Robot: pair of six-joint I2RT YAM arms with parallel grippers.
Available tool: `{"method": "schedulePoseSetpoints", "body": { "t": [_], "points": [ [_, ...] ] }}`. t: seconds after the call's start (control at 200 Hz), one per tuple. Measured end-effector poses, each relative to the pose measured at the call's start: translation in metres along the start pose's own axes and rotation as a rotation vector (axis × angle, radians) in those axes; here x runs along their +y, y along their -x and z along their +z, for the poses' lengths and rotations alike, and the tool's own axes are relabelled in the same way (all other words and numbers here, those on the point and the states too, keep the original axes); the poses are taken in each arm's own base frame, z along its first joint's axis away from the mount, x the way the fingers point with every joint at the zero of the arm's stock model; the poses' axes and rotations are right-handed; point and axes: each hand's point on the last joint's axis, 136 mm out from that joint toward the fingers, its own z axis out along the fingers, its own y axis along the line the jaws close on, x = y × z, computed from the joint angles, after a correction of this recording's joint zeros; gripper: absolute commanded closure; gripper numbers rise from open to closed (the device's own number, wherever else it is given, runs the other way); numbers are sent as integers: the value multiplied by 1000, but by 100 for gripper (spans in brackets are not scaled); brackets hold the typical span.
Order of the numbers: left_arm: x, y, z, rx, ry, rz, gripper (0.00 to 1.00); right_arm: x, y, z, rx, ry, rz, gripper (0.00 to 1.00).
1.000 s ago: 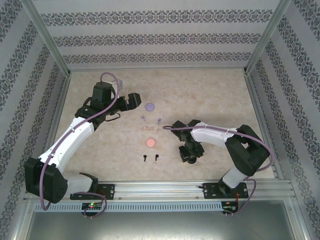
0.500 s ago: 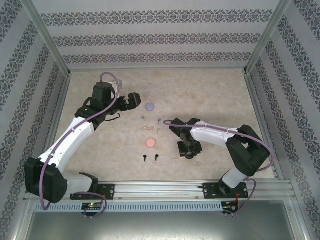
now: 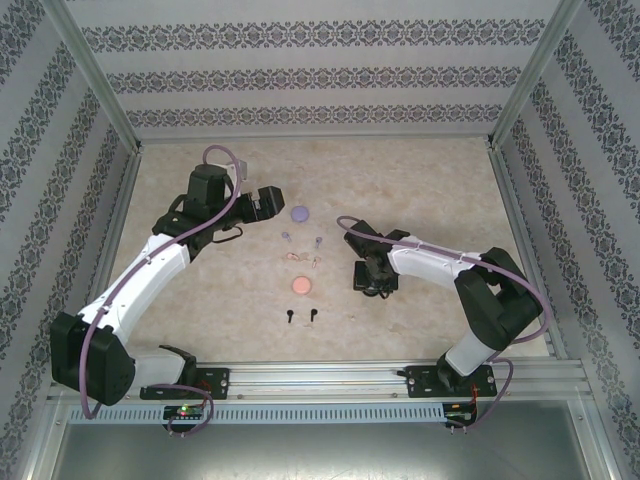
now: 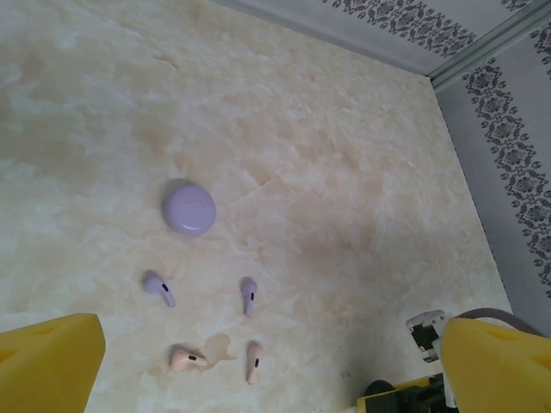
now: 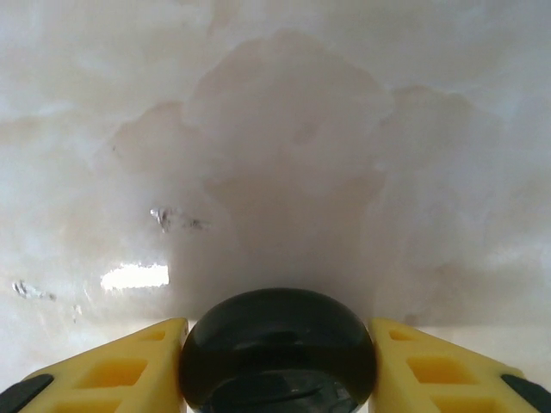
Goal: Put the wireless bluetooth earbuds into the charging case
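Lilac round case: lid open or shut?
Shut. The lilac round plastic case shows one smooth closed dome in the left wrist view; both lilac stemmed earbuds lie outside it.

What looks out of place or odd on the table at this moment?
Nothing looks spilled or damaged. The one odd thing: the black case is not beside the black earbuds; the right gripper holds it off to their right, while the lilac case and pink case lie by their pairs.

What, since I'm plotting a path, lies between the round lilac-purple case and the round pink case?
Two tiny stemmed lilac-purple earbuds lie nearer the lilac-purple case, and two pink earbuds nearer the pink case, as the top external view shows.
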Motion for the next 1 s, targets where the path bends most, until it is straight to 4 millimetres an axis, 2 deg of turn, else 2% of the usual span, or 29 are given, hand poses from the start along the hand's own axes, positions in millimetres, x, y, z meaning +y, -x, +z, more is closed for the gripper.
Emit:
{"method": "schedulePoseSetpoints", "body": {
  "t": [0.22,0.35,0.42,0.51,0.595,0.804,0.999],
  "points": [
    [22,-25,24,66,58,-62,0,5,17,-9,-67,101,120,58],
    [35,-52,37,86,45,-90,0,12,39,-21,-126,188,216,58],
    [35,-69,43,103,18,-83,0,15,51,-27,-149,241,274,58],
    [27,-81,49,101,-42,-59,0,20,67,-35,-173,312,362,58],
    [15,-83,52,69,-108,-30,0,26,83,-44,-190,383,437,58],
    [-12,-90,63,6,-242,33,1,59,124,-84,-236,605,581,58],
    [-31,-100,76,-7,-297,83,6,84,143,-98,-204,737,667,58]
  ]
}}
